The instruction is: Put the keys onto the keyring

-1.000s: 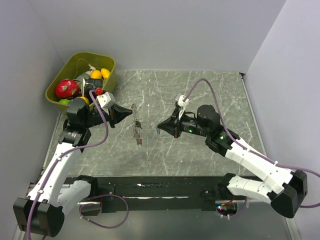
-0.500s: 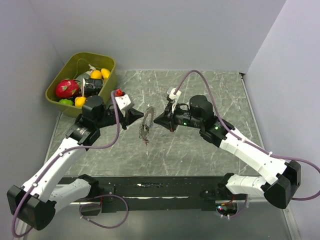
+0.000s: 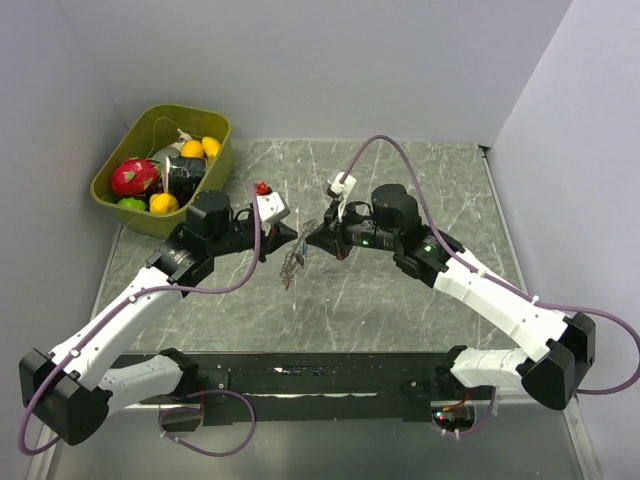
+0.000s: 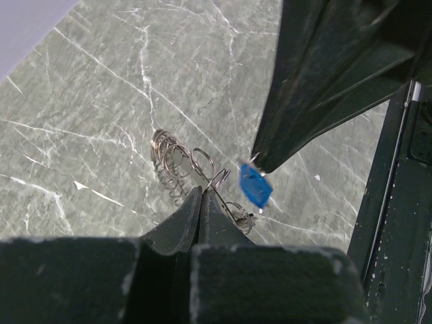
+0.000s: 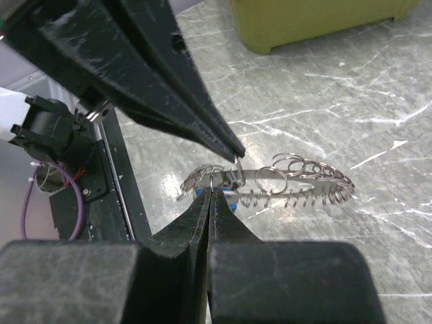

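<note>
- Threading step: left tool [image 4: 200, 201] pinched shut on the keyring [image 4: 177, 159], right tool [image 5: 211, 192] clamping the blue key [image 4: 256, 187].
- Next: ease the key's hole onto the ring.

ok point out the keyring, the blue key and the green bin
keyring [image 5: 304, 177]: right wrist view, its metal band
blue key [image 4: 256, 187]: left wrist view, its plastic head
green bin [image 3: 188, 108]: top view, its back rim

Pale walls [image 3: 300, 60], grey marbled tabletop [image 3: 370, 325]
</note>
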You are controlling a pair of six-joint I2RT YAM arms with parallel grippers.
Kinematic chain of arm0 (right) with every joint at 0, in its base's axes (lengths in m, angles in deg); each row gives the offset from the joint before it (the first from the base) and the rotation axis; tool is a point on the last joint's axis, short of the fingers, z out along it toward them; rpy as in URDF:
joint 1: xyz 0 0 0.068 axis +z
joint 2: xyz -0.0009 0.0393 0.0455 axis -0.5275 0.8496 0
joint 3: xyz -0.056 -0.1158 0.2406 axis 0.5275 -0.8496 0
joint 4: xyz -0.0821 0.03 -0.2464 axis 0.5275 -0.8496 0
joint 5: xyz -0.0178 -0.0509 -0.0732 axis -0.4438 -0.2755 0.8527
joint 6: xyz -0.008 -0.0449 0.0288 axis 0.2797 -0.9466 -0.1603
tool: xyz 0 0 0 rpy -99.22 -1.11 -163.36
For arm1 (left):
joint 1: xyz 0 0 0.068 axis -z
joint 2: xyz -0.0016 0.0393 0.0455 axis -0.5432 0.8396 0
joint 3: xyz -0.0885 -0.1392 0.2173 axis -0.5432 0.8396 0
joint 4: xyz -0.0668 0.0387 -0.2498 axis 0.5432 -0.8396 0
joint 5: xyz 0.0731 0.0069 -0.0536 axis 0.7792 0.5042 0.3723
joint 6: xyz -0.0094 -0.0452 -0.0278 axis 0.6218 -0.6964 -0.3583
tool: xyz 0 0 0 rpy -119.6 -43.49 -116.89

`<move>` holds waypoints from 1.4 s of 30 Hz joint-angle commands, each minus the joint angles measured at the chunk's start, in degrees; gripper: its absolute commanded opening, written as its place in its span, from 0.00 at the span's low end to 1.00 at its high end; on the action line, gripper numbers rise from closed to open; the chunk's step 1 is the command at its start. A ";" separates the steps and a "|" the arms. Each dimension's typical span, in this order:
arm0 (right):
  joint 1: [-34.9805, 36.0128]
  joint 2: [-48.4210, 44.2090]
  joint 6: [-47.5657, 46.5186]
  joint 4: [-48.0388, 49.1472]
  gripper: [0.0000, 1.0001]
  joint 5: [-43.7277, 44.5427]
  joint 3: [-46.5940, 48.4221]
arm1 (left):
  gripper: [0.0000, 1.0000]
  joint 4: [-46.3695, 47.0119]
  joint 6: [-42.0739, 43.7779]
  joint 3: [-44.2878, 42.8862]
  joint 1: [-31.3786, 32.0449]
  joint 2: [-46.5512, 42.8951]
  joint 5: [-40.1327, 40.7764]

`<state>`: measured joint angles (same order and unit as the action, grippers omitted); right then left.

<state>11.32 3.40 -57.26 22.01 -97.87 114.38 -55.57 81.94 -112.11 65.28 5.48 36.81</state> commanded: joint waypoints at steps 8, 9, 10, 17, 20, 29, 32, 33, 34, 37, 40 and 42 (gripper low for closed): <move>0.53 3.41 -0.58 -1.74 0.00 2.36 4.59 | 0.01 2.03 1.19 -3.40 1.19 -0.48 0.69; 0.53 3.41 -0.49 -1.65 0.00 2.36 4.50 | 0.01 1.95 1.45 -3.40 1.28 -0.48 0.51; 0.44 3.32 -0.31 -1.21 0.00 2.36 4.33 | 0.01 1.95 1.54 -3.32 1.28 -0.57 0.25; 0.88 2.09 -0.49 0.72 0.00 -0.01 3.19 | 0.01 0.98 2.07 -3.32 1.28 -0.48 0.42; 1.31 2.44 -0.84 0.46 0.00 -0.45 3.62 | 0.01 0.81 2.07 -3.40 1.28 -0.39 0.25; 1.84 3.76 -0.84 0.02 0.00 1.30 4.68 | 0.01 0.45 2.33 -3.32 1.28 -0.83 0.07; 1.84 4.03 -0.49 -0.42 0.00 2.18 5.29 | 0.01 0.19 2.59 -3.05 1.28 -1.01 -0.19; 1.93 4.11 -0.14 -0.24 0.00 2.27 5.29 | 0.01 0.02 2.77 -3.05 1.28 -1.01 -0.19; 1.93 4.11 0.04 0.02 0.00 2.36 5.29 | 0.01 -0.16 2.77 -3.05 1.28 -1.01 -0.37; 1.84 4.64 0.30 -0.41 0.00 3.23 5.64 | 0.01 -0.16 3.04 -2.88 1.37 -1.18 -0.72; 1.84 5.60 0.22 -1.90 0.00 3.41 6.61 | 0.01 0.10 2.95 -2.70 1.37 -1.53 -0.63; 1.84 5.87 0.30 -2.44 0.00 4.11 6.88 | 0.01 0.01 2.95 -2.79 1.37 -1.71 -0.46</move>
<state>12.83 8.41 -56.98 19.21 -95.70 117.81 -58.24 83.95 -112.33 66.27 5.48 37.31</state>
